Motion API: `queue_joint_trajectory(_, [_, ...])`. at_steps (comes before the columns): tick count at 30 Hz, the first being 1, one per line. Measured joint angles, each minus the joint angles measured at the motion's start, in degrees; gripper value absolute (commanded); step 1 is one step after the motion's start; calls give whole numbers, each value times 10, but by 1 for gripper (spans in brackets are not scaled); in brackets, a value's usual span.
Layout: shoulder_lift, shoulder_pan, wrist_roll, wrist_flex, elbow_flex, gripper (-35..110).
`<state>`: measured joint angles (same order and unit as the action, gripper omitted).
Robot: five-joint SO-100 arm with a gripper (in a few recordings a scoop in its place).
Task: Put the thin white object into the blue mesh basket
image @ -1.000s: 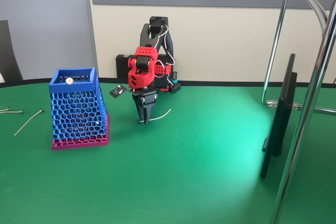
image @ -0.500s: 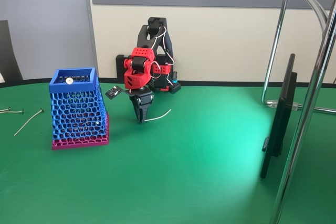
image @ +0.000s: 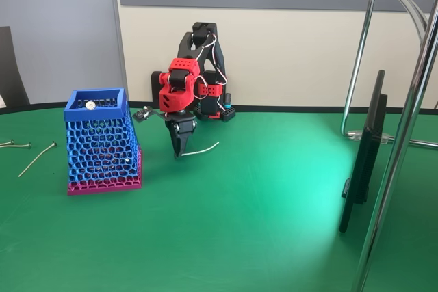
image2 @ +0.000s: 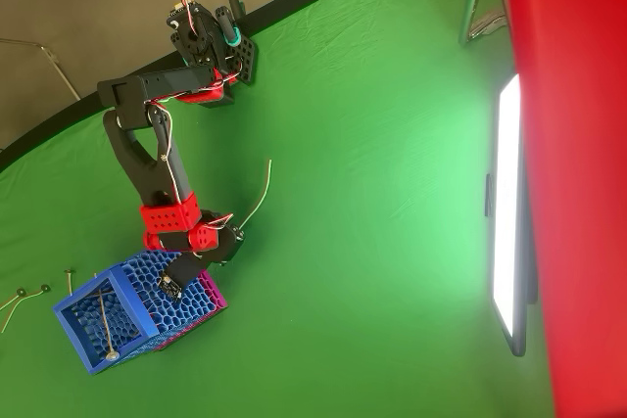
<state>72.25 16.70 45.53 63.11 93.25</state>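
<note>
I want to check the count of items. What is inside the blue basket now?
In the overhead view, the blue mesh basket holds one pale thin stick with a small round head, leaning inside. The basket's bottom is partly covered by its walls, so anything more cannot be told.

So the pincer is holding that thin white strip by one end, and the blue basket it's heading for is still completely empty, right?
Not quite. The pincer does hold the thin white strip by one end, but the blue basket is not empty: the overhead view shows a pale thin stick with a small head already lying inside it.
</note>
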Motion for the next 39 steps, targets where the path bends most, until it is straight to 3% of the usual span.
queue_joint_trajectory(12, [67,26,-43,-21,-162,1])
queue_joint_trajectory(19, [110,61,-12,-139,-171,1])
queue_joint_trajectory(25, [150,105,4,-309,-172,1])
queue_joint_trajectory(39, [228,176,17,-438,-184,1])
